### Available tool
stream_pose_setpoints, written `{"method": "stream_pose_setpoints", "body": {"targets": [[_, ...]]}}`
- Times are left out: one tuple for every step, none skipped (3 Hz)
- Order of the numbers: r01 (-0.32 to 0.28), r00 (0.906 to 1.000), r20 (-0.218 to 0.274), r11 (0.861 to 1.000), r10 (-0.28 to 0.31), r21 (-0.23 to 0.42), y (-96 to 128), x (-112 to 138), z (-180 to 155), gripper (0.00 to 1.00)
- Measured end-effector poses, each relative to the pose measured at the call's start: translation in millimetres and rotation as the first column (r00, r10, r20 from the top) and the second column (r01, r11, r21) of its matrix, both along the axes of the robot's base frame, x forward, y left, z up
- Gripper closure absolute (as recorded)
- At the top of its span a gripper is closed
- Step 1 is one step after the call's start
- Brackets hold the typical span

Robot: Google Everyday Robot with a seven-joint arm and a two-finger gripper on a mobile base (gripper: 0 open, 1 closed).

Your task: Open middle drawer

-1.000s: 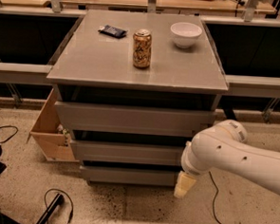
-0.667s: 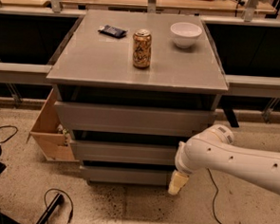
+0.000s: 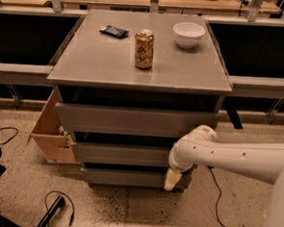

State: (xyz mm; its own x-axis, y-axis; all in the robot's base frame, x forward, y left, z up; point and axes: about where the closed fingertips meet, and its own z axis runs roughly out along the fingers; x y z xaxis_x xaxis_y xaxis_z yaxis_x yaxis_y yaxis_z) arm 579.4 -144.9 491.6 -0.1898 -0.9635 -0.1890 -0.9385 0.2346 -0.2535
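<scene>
Evidently the main change over the last second was in the arm: it had shifted slightly leftward and come down, carrying the gripper to a lower spot in front of the drawer stack's right end. The gripper now hung tip-down, low on the stack, its pale end lying over the lowest drawer and just under the right end of the middle drawer. Whether it was wide or narrow could not be told from this view, and it held nothing that could be seen. The middle drawer itself had not moved; it sat between the top drawer and the lowest one, with only a dark gap above its front, and it looked not yet pulled out. On the cabinet top the can, the white bowl and the dark packet stood where they had been, well apart from each other. By my reading, this was the approach step, with the opening itself not begun. Since the front was plain and without a handle, the gripper probably needed to rise a little and catch the drawer's upper edge before any pull could work.
</scene>
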Motion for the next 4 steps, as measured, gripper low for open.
{"method": "stream_pose_setpoints", "body": {"targets": [[-0.005, 1.0000, -0.007, 1.000, 0.005, -0.026, 4.7, 21.9, -20.8, 0.00], [-0.003, 0.9995, -0.032, 0.999, 0.002, -0.048, 10.3, 39.5, -38.3, 0.00], [0.003, 0.9982, -0.060, 0.998, -0.006, -0.061, 14.6, 52.1, -50.6, 0.00], [0.031, 0.9960, -0.083, 0.998, -0.035, -0.051, 11.1, 46.8, -58.2, 0.16]]}}
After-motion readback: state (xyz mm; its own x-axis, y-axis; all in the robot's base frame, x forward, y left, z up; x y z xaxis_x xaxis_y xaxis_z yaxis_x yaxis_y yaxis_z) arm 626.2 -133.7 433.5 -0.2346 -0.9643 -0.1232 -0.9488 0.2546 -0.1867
